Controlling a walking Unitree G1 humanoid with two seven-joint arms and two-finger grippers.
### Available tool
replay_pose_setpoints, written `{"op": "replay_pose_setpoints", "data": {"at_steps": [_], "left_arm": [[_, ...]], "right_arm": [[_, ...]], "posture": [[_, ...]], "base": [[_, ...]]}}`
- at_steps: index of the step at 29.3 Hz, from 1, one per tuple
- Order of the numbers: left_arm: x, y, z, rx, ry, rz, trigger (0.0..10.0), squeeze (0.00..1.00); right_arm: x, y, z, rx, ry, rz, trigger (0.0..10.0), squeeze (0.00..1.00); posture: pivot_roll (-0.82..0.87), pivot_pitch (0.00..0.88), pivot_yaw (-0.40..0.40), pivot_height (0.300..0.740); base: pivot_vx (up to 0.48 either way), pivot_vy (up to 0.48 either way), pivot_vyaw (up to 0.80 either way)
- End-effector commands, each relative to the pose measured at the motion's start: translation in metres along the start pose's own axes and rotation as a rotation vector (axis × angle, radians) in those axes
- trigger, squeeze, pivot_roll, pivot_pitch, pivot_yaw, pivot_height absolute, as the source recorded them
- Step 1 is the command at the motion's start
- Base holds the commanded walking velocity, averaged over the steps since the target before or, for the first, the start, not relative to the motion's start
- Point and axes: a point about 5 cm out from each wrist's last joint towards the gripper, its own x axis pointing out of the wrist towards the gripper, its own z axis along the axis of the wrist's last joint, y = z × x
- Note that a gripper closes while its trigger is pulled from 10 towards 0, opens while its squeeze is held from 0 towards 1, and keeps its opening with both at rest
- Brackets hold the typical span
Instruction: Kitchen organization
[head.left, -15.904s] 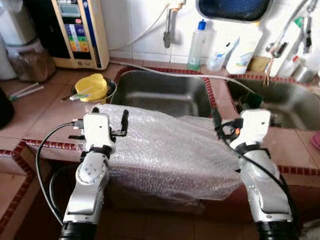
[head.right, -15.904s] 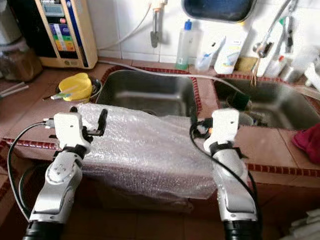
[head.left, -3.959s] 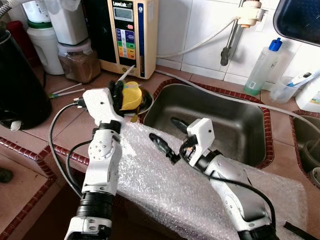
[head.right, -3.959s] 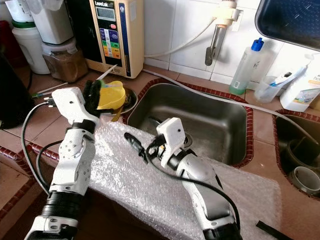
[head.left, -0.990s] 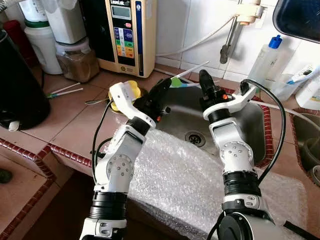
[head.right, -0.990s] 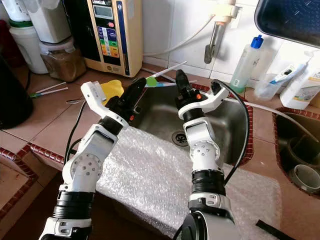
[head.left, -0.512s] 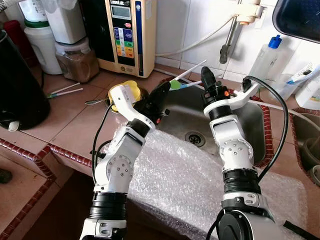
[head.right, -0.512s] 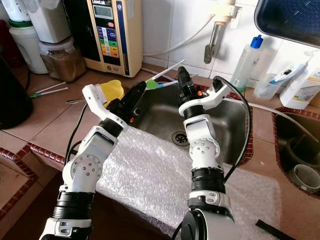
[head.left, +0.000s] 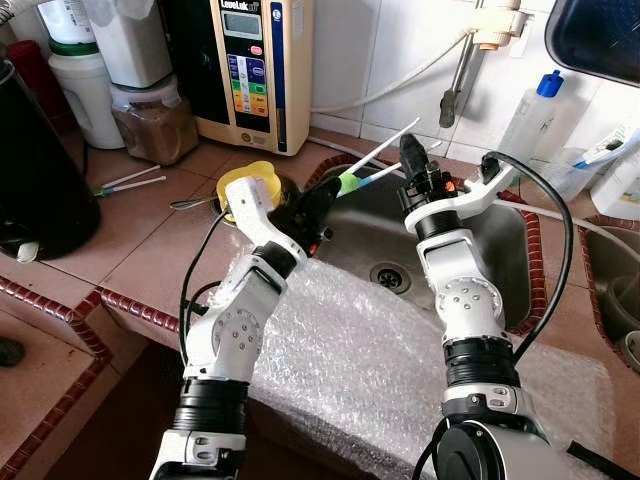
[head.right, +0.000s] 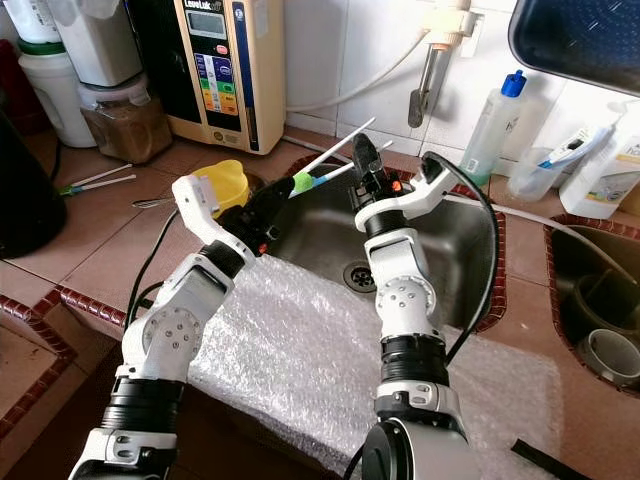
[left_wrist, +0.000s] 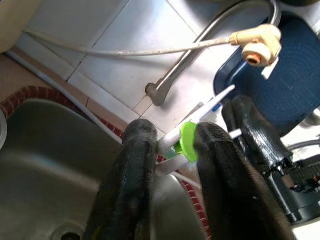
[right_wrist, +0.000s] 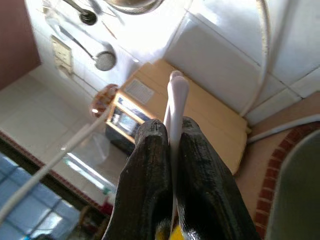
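Terracotta-tiled counter (head.left: 150, 235) with a steel sink (head.left: 470, 255) set in, white wall tiles behind, bubble wrap (head.left: 360, 370) draped over the front edge. Left eye view: left gripper (head.left: 325, 192) and right gripper (head.left: 412, 160) raised together above the back of the sink, white chopsticks (head.left: 385, 150) with a green connector (head.left: 347, 183) spanning between them; yellow cup (head.left: 240, 180) just behind the left wrist. Left wrist view: fingers (left_wrist: 127, 175) narrowly parted, clamped on the chopsticks at the green connector (left_wrist: 187, 141). Right wrist view: fingers (right_wrist: 150, 165) almost closed, pinching one white chopstick (right_wrist: 176, 107) that pokes past the tips.
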Motion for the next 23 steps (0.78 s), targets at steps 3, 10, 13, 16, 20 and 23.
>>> {"op": "replay_pose_setpoints", "data": {"at_steps": [3, 10, 13, 16, 20, 23], "left_arm": [[0.008, -0.008, 0.004, 0.028, 0.008, -0.038, 10.0, 1.00], [0.002, 0.000, 0.000, 0.093, 0.072, -0.021, 10.0, 1.00], [-0.006, 0.012, -0.004, 0.121, 0.103, 0.019, 10.0, 1.00], [-0.013, 0.021, -0.008, 0.170, 0.125, 0.051, 10.0, 1.00], [-0.016, 0.029, -0.008, 0.211, 0.126, 0.086, 10.0, 1.00], [-0.019, 0.030, -0.008, 0.238, 0.135, 0.084, 10.0, 1.00]], "right_arm": [[-0.001, -0.011, 0.003, -0.051, -0.015, -0.078, 0.0, 0.00], [-0.001, -0.014, 0.006, -0.116, -0.033, -0.105, 0.0, 0.00], [0.002, -0.008, 0.007, -0.150, -0.037, -0.076, 0.0, 0.00], [0.003, -0.010, 0.009, -0.163, -0.046, -0.081, 0.0, 0.00], [0.003, -0.013, 0.012, -0.175, -0.056, -0.096, 0.0, 0.00], [0.003, -0.015, 0.014, -0.284, -0.049, -0.104, 0.0, 0.00]], "posture": [[0.03, 0.000, -0.002, 0.740], [0.03, 0.000, 0.008, 0.740], [0.03, 0.000, 0.013, 0.740], [0.04, 0.000, 0.013, 0.740], [0.05, 0.000, 0.012, 0.740], [0.06, 0.000, 0.012, 0.740]], "base": [[0.000, 0.000, 0.00], [0.000, 0.000, 0.00], [0.000, 0.000, 0.00], [0.000, 0.000, 0.00], [0.000, 0.000, 0.00], [0.000, 0.000, 0.00]]}}
